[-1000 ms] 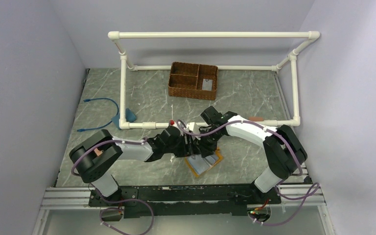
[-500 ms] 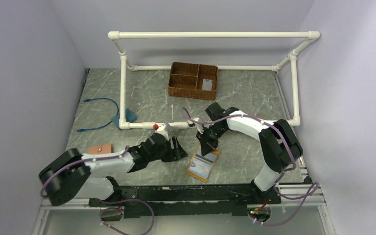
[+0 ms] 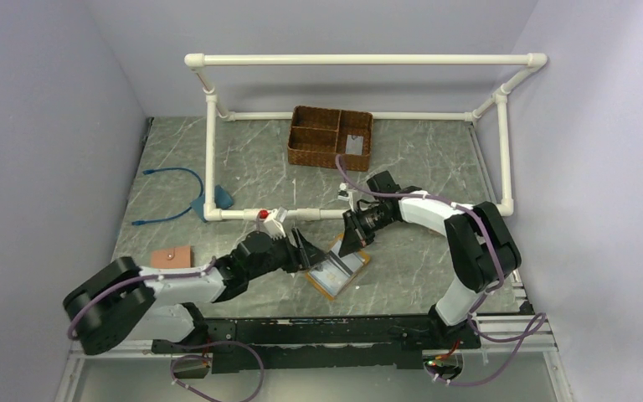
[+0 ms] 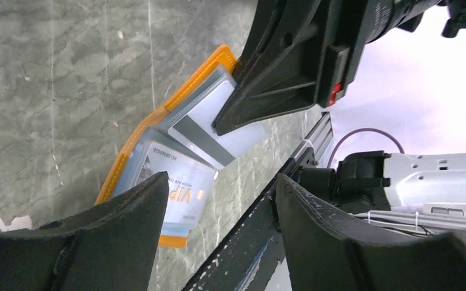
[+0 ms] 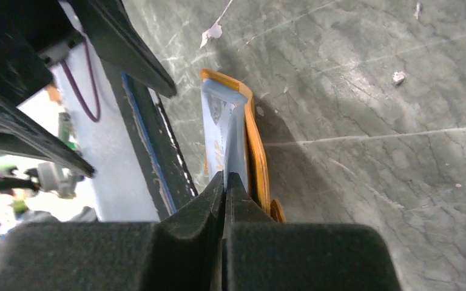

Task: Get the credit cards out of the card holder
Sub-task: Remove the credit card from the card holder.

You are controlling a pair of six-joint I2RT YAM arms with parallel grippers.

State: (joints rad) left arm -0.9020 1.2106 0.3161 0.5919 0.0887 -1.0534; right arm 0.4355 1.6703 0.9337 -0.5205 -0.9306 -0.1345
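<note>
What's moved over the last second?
The left gripper pulled away to the left, then came back beside the card holder, open. The right gripper kept to the holder's far end and is shut on a striped card. The holder turned and shifted slightly left. The wicker basket stayed put.

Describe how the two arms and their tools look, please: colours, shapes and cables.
Both the left arm and the right arm have white links between bulky black joints, with thin purple cables looping alongside. The left tool and the right tool are matte black, with two broad fingers tapering towards the tips.
</note>
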